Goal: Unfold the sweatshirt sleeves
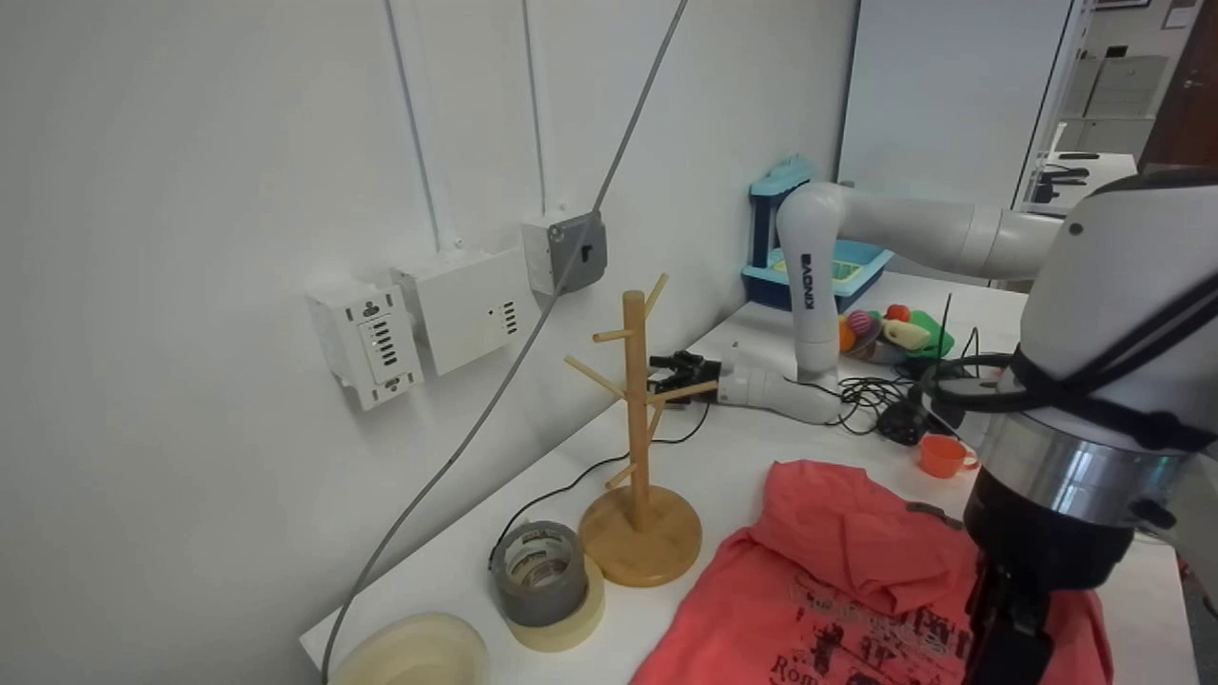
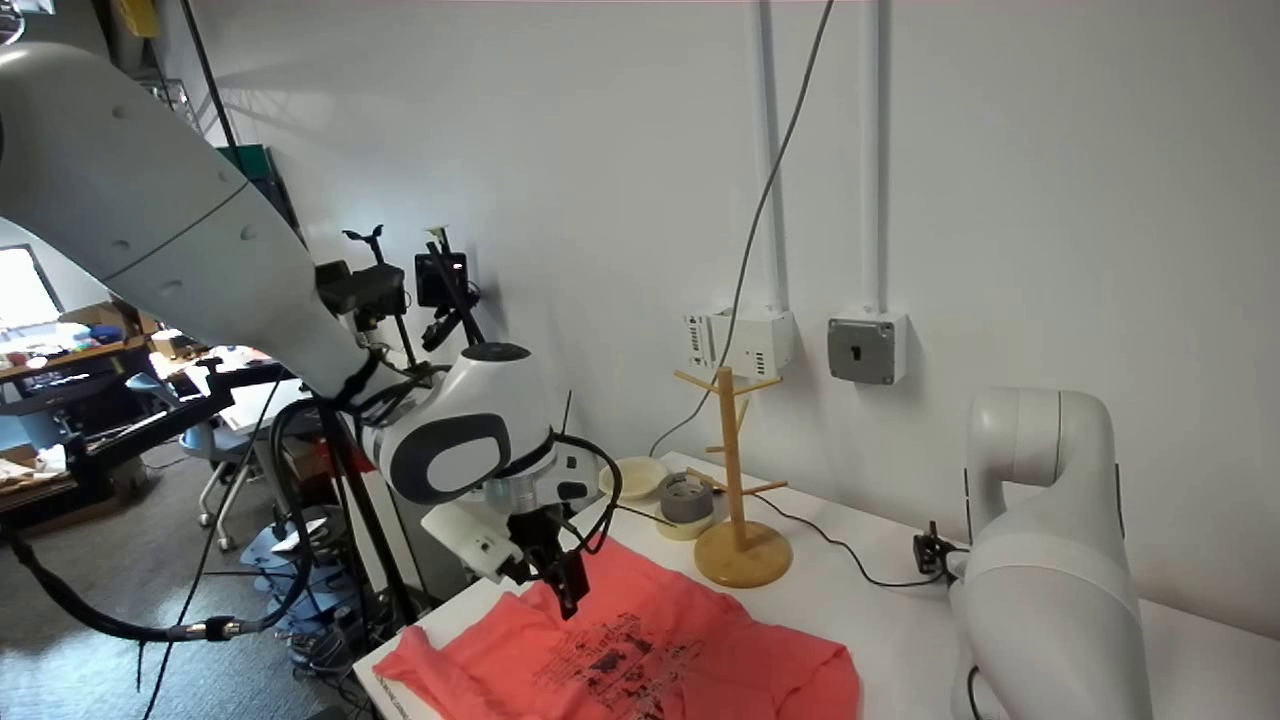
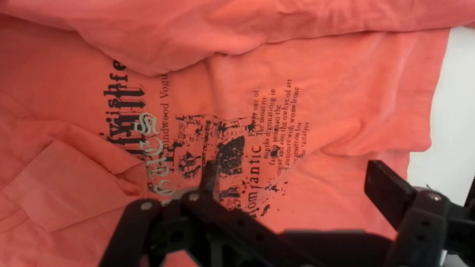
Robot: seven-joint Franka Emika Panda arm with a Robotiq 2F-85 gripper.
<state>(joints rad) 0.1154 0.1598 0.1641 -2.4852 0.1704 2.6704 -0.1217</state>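
The coral-red sweatshirt [image 2: 650, 590] lies on the table with its dark chest lettering [image 2: 610, 660] facing up. In the wrist view, a folded sleeve [image 3: 237, 26] runs across the top and covers some of the lettering. Another sleeve end with a flat cuff [image 3: 70, 181] rests over the chest at lower left. My gripper [image 3: 291, 167] stands open above the chest, fingers wide apart and nothing between them. An exterior view shows the gripper [image 2: 568, 595] over the garment's upper left; the tips are clear of the cloth. The arm hides part of the sweatshirt [image 1: 742, 618] in an exterior view.
A wooden mug tree [image 1: 638, 409] stands close beside the garment. Tape rolls [image 1: 542, 580] and a pale bowl [image 1: 419, 652] sit near the wall. Past the sweatshirt are an orange cup [image 1: 942, 457], toy food [image 1: 894, 333] and a second white arm [image 1: 809, 276].
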